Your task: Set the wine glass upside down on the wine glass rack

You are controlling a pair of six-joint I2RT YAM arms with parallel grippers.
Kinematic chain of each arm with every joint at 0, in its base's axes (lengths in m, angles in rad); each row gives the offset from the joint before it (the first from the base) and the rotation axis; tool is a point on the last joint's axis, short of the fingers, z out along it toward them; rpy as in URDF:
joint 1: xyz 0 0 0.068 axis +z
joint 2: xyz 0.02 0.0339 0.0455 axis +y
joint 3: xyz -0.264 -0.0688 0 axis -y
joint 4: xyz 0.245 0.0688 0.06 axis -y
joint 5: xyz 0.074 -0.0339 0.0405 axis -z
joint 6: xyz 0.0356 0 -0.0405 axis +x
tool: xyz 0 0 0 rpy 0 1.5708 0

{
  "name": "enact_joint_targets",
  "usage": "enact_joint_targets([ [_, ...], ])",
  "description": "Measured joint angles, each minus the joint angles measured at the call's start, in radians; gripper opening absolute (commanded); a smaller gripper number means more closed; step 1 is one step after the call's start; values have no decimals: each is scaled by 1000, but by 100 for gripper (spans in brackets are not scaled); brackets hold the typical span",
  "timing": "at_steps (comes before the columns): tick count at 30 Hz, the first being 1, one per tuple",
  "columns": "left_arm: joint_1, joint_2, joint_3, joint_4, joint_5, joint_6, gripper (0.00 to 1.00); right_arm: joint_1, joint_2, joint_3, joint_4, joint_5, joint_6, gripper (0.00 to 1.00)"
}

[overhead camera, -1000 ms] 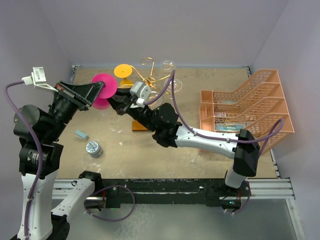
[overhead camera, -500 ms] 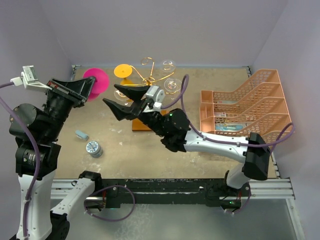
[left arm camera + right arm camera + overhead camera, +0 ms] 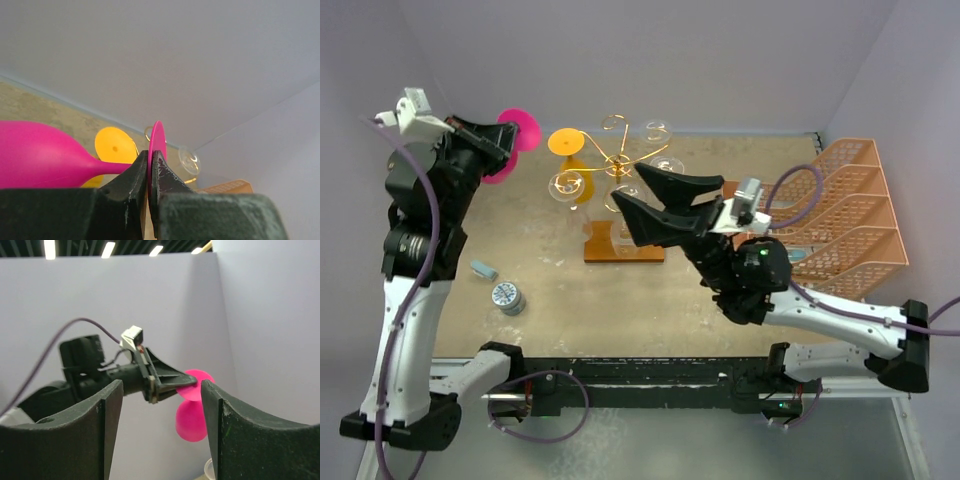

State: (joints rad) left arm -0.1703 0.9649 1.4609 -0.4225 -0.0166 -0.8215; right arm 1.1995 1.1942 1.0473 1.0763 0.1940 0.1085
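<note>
Bright pink wine glass (image 3: pixel 516 132) is up in the air, above the far left corner of the surface (image 3: pixel 650 300), clear of it. The left hand (image 3: pixel 149 162) pinches the rim of its round foot edge-on, stem running off to a smooth opaque bowl, the whole glass tipped well off upright. The wine glass rack (image 3: pixel 620 252) stands upright near the far edge, around the middle: thin gold wire, curled scroll arms fanning off a central post, flat brown rectangular wooden base. Glass and rack are apart.
</note>
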Motion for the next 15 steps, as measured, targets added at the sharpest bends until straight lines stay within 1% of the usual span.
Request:
enact_joint_targets([
  [6,0,195,67,82,-14,39,0,0,-145,-50,-43,63,16,66],
  [11,0,338,83,187,3,45,0,0,-202,-83,-72,85,41,66],
  [15,0,433,88,287,51,47,0,0,-225,-107,-102,91,69,66],
])
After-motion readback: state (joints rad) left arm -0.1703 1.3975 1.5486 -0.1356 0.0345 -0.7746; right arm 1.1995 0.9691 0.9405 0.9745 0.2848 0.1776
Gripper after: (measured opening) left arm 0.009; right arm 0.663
